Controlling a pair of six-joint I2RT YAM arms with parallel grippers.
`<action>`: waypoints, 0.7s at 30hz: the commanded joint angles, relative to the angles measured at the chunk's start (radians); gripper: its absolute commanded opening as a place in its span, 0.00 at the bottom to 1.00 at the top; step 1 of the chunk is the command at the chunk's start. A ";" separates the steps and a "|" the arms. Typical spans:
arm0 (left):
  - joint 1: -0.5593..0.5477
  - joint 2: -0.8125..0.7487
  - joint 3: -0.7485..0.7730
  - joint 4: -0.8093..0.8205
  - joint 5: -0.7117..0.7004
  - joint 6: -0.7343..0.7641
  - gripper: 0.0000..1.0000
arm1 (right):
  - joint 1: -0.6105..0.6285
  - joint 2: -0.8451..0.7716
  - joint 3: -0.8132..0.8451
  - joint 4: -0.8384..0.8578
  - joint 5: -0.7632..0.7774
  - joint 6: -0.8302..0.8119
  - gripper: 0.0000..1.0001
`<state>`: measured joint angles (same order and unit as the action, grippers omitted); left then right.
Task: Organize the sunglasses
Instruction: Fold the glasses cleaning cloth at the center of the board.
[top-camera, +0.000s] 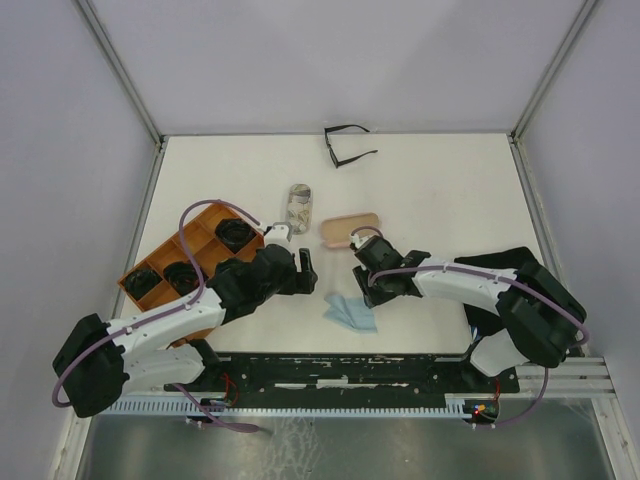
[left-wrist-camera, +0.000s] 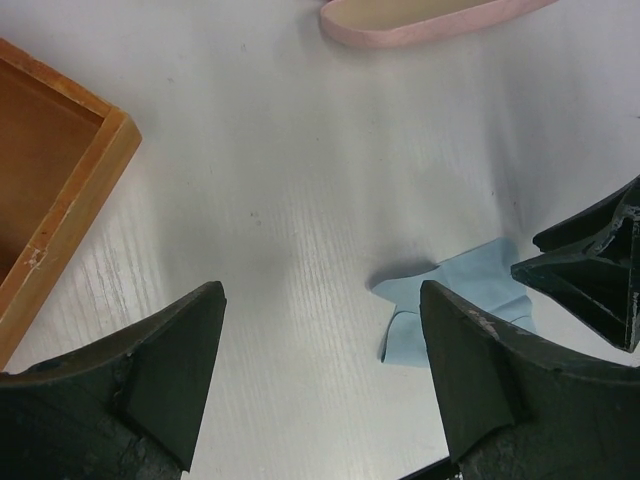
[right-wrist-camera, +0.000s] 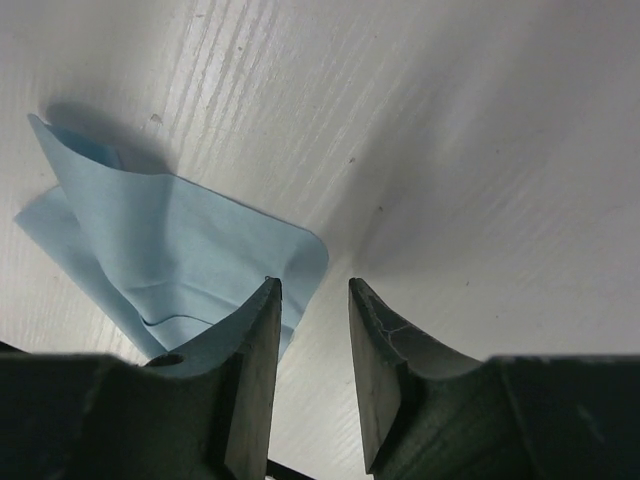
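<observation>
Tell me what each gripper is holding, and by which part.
Nothing. The left gripper is open and empty; the right gripper is open beside the blue cloth.

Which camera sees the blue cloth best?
The right wrist view: the blue cloth looks big there, with its folds clear. The top view shows it small and far away. The left wrist view shows only part of it.

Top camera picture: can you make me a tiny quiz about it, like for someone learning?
1. True or false: the blue cloth lies outside the wooden tray.
2. What lies closest to the back wall? A pink case, B black glasses, C blue cloth.
3. Fill in: the left gripper is open and holds ____.
Key: 1 true; 2 B; 3 nothing.
</observation>
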<state>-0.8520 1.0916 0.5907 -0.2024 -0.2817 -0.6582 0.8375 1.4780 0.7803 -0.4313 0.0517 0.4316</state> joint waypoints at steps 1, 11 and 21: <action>0.004 -0.038 -0.020 0.067 -0.006 -0.014 0.85 | 0.004 0.024 0.044 0.048 0.027 0.031 0.40; 0.004 -0.041 -0.023 0.066 -0.007 -0.009 0.84 | 0.047 0.067 0.057 0.024 0.100 0.058 0.37; 0.004 -0.060 -0.027 0.056 -0.011 -0.012 0.84 | 0.065 0.130 0.083 -0.049 0.128 0.063 0.30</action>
<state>-0.8520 1.0611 0.5659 -0.1780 -0.2821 -0.6582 0.8928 1.5742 0.8391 -0.4351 0.1467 0.4763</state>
